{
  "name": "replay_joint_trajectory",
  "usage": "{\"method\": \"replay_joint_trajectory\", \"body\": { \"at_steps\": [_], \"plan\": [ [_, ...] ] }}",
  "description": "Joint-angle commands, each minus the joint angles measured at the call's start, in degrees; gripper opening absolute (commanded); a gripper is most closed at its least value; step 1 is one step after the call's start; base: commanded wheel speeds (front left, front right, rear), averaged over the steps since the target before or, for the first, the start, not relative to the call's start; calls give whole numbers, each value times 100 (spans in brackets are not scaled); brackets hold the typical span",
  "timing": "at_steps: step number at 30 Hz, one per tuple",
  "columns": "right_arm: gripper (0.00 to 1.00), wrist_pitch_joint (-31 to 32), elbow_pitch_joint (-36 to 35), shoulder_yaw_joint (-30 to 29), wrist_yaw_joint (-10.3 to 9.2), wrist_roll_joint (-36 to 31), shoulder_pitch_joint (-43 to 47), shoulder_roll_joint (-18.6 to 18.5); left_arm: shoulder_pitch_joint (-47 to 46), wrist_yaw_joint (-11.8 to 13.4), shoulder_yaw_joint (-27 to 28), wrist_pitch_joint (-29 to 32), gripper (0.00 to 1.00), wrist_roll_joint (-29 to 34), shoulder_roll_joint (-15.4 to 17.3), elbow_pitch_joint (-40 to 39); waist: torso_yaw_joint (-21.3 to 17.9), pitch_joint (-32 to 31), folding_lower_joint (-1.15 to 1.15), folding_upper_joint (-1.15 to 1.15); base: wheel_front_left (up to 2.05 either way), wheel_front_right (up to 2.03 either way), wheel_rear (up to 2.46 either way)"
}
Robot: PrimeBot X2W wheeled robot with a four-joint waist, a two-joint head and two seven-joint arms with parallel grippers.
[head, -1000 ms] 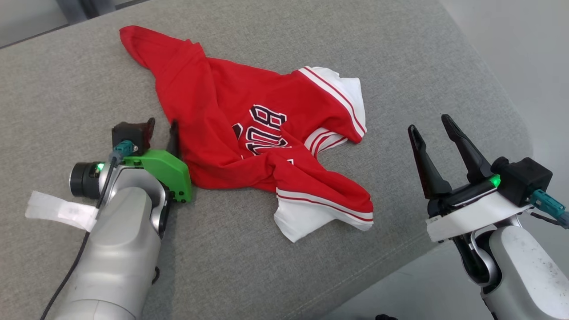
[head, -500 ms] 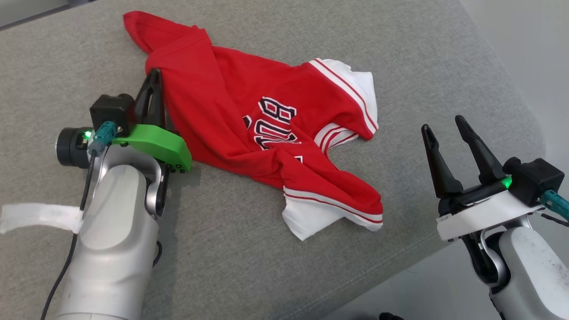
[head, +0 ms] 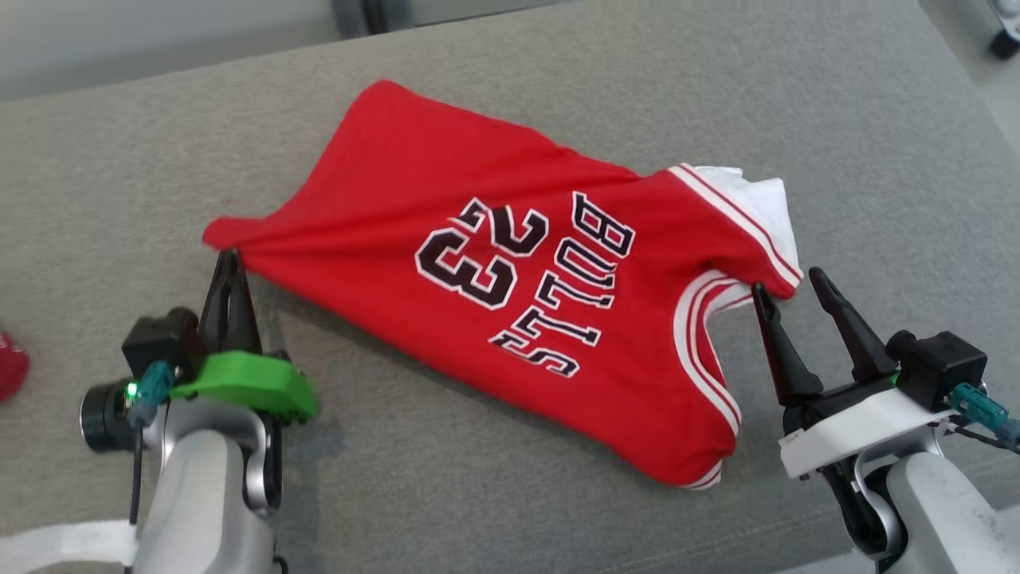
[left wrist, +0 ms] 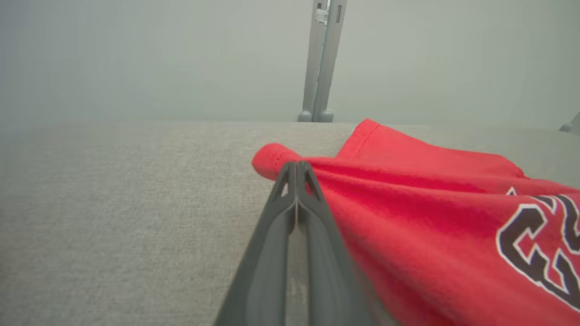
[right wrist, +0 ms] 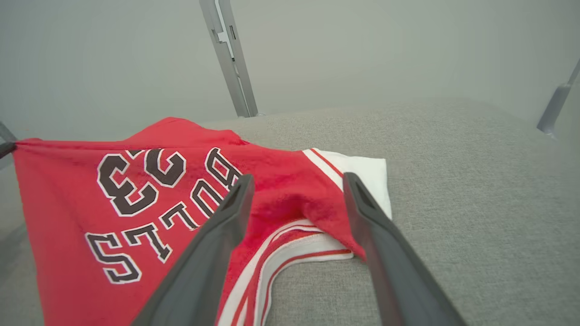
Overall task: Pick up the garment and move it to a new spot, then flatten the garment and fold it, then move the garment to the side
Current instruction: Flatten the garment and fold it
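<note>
The garment [head: 478,199] is a red sleeveless jersey with white trim and dark lettering, spread across the grey cushion. My left gripper [head: 229,255] is shut on its left hem corner, and taut folds run out from that grip. The left wrist view shows the closed fingertips [left wrist: 297,165] pinching a bunched red corner of the garment [left wrist: 408,203]. My right gripper [head: 786,281] stands open at the jersey's white-trimmed shoulder. In the right wrist view its fingers [right wrist: 297,179] straddle the armhole edge of the garment [right wrist: 68,203], and nothing is clamped.
The grey cushion [head: 558,80] ends at a rounded edge to the right, with pale floor [head: 996,88] beyond. A small red item [head: 9,375] lies at the left border. A white tape strip [head: 48,546] trails from my left arm. A metal stand leg [left wrist: 321,59] rises behind the cushion.
My left gripper shut on the jersey's hem and drew it out, so the crumpled garment now lies stretched with its lettering showing. The head camera shifted. The right gripper, still open, is now at the shoulder.
</note>
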Motion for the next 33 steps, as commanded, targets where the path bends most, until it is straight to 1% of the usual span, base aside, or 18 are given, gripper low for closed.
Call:
{"method": "replay_joint_trajectory", "body": {
  "at_steps": [1, 7, 8, 9, 12, 16, 19, 20, 21, 22, 25, 29, 30, 31, 32, 33],
  "plan": [
    [100, -16, 33, -6, -6, -1, 87, -5, 175, 54, 55, 3, 0, -1, 13, 31, 792, -687, 0, 0, 0, 0, 0],
    [100, -16, 147, 13, -7, -16, 189, -14, 833, 150, 166, 4, 0, 26, 6, 474, 1200, -852, 0, 0, 0, 0, 0],
    [100, -16, 163, 12, -6, -17, 195, -26, 880, 158, 168, 2, 20, 31, 1, 512, 1250, -854, 0, 0, 0, 0, 0],
    [100, -16, 193, 18, -6, -15, 196, -39, 936, 178, 182, 2, 100, 10, -4, 541, 1285, -857, 0, 0, 0, 0, 0],
    [100, -16, 279, 42, -7, -13, 78, -138, 1014, 155, 100, 2, 100, -31, -17, 477, 1397, -780, 0, 0, 0, 0, 0],
    [100, -16, 645, 168, -7, -24, -237, -371, 1004, 169, -279, 3, 100, -273, -23, 298, 1576, -635, 0, 0, 0, 0, 0],
    [100, -17, 1315, 308, -7, -51, -560, -576, 1021, 219, -635, 3, 100, -459, -19, 175, 1718, -540, 0, 0, 0, 0, 0],
    [100, 1, 1605, 413, -7, -57, -675, -640, 1030, 246, -752, 4, 100, -502, -18, 151, 1771, -523, 0, 0, 0, 0, 0],
    [100, 75, 2089, 604, -6, 6, -930, -731, 1023, 252, -966, 4, 100, -598, -18, 59, 1873, -474, 0, 0, 0, 0, 0],
    [100, 141, 2291, 721, -6, 33, -1027, -776, 1011, 282, -1054, 4, 100, -635, -17, 6, 1921, -447, 0, 0, 0, 0, 0],
    [100, 157, 2745, 1070, -7, 47, -1331, -913, 941, 366, -1252, 3, 100, -725, -17, -132, 2023, -337, 0, 0, 0, 0, 0],
    [100, 218, 3238, 1382, -7, 176, -1651, -947, 891, 432, -1409, 3, 100, -798, -16, -288, 2119, -206, 0, 0, 0, 0, 0],
    [62, 246, 3349, 1444, -7, 213, -1708, -965, 883, 446, -1436, 4, 100, -817, -17, -329, 2143, -178, 0, 0, 0, 0, 0],
    [34, 265, 3433, 1527, -7, 253, -1757, -971, 878, 441, -1464, 3, 100, -842, -18, -371, 2166, -149, 0, 0, 0, 0, 0],
    [0, 288, 3527, 1577, -7, 315, -1811, -997, 871, 426, -1486, 4, 100, -863, -18, -426, 2193, -109, 0, 0, 0, 0, 0],
    [0, 296, 3605, 1625, -7, 340, -1876, -1049, 859, 421, -1509, 4, 100, -846, -16, -476, 2220, -71, 0, 0, 0, 0, 0]
  ]
}}
